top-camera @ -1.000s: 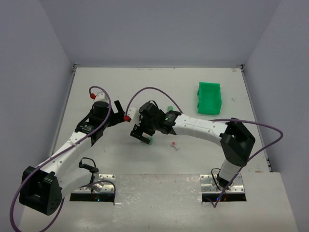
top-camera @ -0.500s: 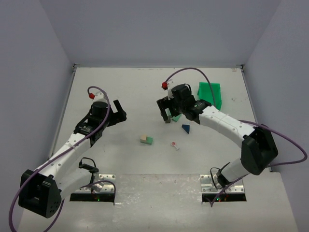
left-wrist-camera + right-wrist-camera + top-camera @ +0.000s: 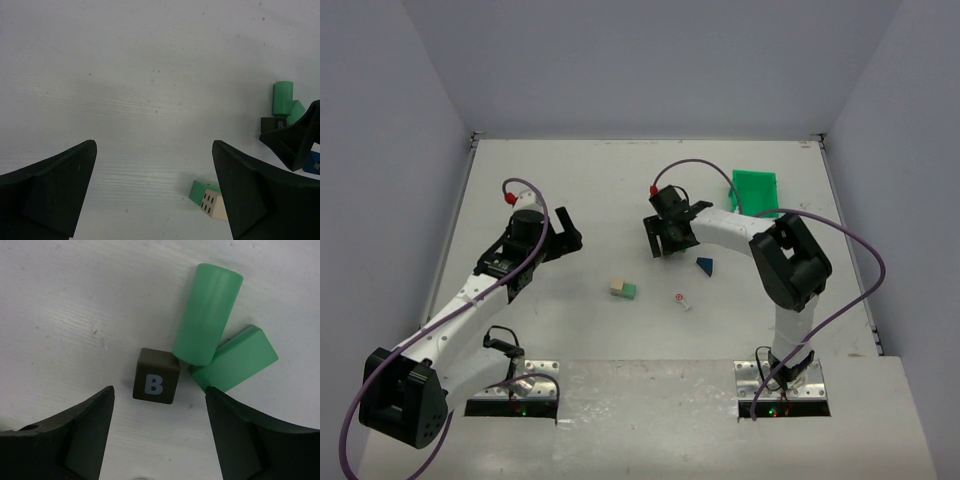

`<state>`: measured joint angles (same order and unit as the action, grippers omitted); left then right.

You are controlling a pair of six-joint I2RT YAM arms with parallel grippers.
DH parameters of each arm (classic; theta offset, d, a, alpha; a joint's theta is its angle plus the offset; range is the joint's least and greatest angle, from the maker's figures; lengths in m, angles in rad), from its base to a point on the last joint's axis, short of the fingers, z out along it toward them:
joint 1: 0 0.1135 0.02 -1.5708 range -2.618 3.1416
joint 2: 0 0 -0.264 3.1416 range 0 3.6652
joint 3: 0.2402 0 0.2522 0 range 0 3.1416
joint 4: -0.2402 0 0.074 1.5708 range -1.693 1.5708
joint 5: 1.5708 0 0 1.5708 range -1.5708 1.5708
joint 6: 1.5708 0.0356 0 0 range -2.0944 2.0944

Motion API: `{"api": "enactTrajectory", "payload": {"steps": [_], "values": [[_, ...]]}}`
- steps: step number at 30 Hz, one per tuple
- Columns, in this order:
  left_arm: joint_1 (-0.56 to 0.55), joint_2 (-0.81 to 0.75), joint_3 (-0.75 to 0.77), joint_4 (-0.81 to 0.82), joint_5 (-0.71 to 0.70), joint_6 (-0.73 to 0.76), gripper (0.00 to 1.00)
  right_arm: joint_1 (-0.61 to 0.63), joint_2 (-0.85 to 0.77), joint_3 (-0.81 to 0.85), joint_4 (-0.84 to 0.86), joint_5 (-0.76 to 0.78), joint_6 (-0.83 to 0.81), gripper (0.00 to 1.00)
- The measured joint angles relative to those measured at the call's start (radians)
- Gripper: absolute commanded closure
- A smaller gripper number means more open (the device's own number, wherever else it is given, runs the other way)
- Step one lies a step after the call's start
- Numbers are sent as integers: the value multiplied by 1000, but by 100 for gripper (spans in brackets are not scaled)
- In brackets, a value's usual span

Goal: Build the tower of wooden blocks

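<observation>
The right gripper (image 3: pixel 157 407) is holding its 2 fingers wide apart, straddling a dark cube (image 3: pixel 156 383) marked B that is lying on the table (image 3: pixel 570 170) and touching neither finger. A light green cylinder (image 3: pixel 206 315) is lying just beside that cube, with a light green block (image 3: pixel 235 358) touching the cylinder's end. The left gripper (image 3: pixel 154 150) is also spreading its 2 fingers wide, gripping nothing above bare tabletop. Nearer the bases, 1 tan cube (image 3: pixel 617 288) is sitting on top of 1 light green block. A dark blue wedge (image 3: pixel 704 264) is lying near the right gripper, with a bright green bin (image 3: pixel 754 192) standing beyond it.
</observation>
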<state>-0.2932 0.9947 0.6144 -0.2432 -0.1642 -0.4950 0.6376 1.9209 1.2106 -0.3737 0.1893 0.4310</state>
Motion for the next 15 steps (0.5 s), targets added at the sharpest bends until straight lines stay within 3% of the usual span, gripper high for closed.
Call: {"api": "enactTrajectory", "payload": {"steps": [5, 11, 15], "values": [[0, 0, 0, 0, 1, 0, 0, -1, 2, 0, 0, 20, 33, 45], [0, 0, 0, 0, 4, 0, 0, -1, 12, 1, 6, 18, 46, 71], [0, 0, 0, 0, 7, 0, 0, -1, 12, 1, 9, 11, 43, 80]]}}
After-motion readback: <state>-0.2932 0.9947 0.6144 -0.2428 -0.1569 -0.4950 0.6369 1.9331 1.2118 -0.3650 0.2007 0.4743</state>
